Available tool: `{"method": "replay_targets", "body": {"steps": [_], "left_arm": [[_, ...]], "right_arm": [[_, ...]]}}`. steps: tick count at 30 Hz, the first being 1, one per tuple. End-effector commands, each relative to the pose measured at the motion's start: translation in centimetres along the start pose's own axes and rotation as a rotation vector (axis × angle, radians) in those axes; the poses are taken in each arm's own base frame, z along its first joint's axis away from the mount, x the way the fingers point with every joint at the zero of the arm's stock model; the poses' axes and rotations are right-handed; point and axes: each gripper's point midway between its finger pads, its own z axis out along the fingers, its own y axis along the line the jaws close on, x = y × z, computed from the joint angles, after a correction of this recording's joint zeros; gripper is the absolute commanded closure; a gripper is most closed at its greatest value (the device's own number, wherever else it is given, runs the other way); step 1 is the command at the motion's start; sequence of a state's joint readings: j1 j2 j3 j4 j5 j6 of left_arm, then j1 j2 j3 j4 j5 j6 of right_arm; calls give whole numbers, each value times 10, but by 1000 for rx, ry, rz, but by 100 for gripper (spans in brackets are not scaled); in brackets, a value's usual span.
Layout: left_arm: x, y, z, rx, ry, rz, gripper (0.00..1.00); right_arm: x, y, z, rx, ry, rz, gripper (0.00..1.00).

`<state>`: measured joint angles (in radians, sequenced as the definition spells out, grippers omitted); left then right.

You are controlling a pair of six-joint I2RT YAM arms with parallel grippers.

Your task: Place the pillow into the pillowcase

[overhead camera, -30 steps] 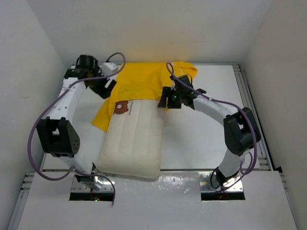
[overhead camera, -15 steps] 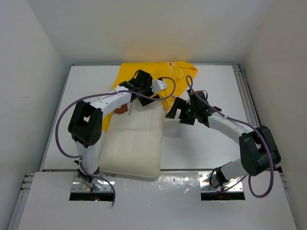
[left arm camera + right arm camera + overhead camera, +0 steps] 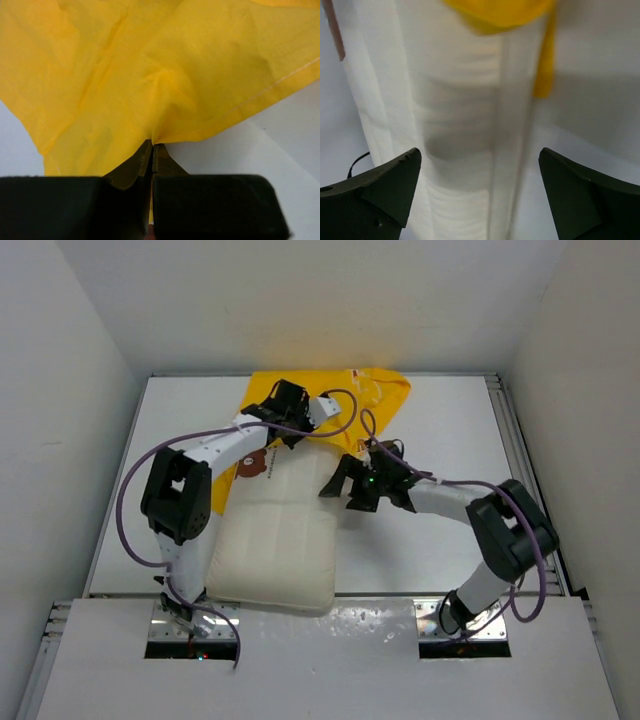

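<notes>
On the left gripper (image 3: 151, 145) the jaws clench a fold of the pillowcase (image 3: 125, 65); on the right gripper (image 3: 479, 155) they gape, released, over the pillow (image 3: 460, 110). The pillow (long axis near-to-far on the table (image 3: 450, 420)) meets the pillowcase at its far end, nearest the right arm.
</notes>
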<state>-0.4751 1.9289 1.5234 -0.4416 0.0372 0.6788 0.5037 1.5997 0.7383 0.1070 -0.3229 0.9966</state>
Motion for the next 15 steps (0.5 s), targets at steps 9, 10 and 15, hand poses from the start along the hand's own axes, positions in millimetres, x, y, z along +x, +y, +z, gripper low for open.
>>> {"method": "replay_targets", "body": {"steps": [9, 10, 15], "left_arm": [[-11, -20, -68, 154, -59, -149, 100], [-10, -21, -71, 161, -63, -149, 100], [-9, -45, -86, 218, -78, -107, 100]], "right_arm": [[-46, 71, 49, -180, -130, 71, 100], [-57, 84, 42, -202, -161, 15, 100], [-109, 171, 0, -425, -327, -78, 100]]}}
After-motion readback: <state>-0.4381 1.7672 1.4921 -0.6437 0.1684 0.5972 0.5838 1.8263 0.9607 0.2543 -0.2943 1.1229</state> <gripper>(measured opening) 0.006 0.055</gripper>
